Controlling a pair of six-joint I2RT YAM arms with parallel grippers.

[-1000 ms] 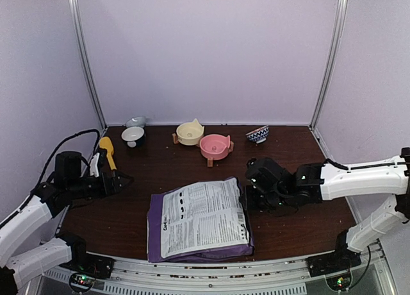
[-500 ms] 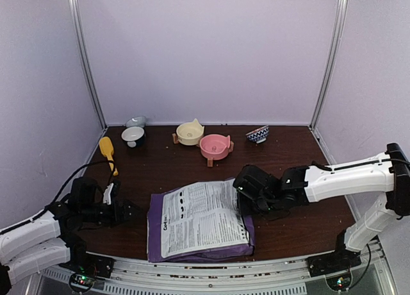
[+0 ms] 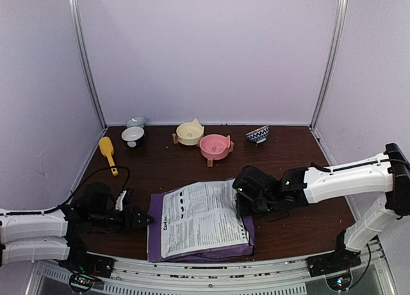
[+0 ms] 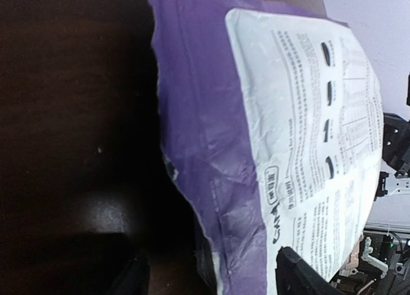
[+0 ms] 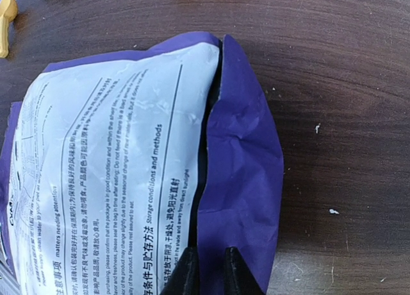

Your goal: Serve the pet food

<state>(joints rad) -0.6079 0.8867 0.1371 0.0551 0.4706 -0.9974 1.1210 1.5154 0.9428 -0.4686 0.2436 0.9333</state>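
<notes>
The purple pet food bag lies flat at the table's front centre with its white back label up. No kibble shows; it is hidden inside the bag. My left gripper is low at the bag's left edge. In the left wrist view it is wide open, with its fingers on either side of the bag's purple edge. My right gripper is at the bag's far right corner. In the right wrist view it is nearly closed, pinching the bag's purple flap.
A yellow scoop lies at the far left. A white bowl, a grey bowl, a cream bowl, a pink bowl and a blue patterned bowl stand along the back. Purple walls enclose the table.
My left arm has come down from beside the scoop to the bag's left edge. My right gripper has stayed at the bag's right corner and closed on the flap.
</notes>
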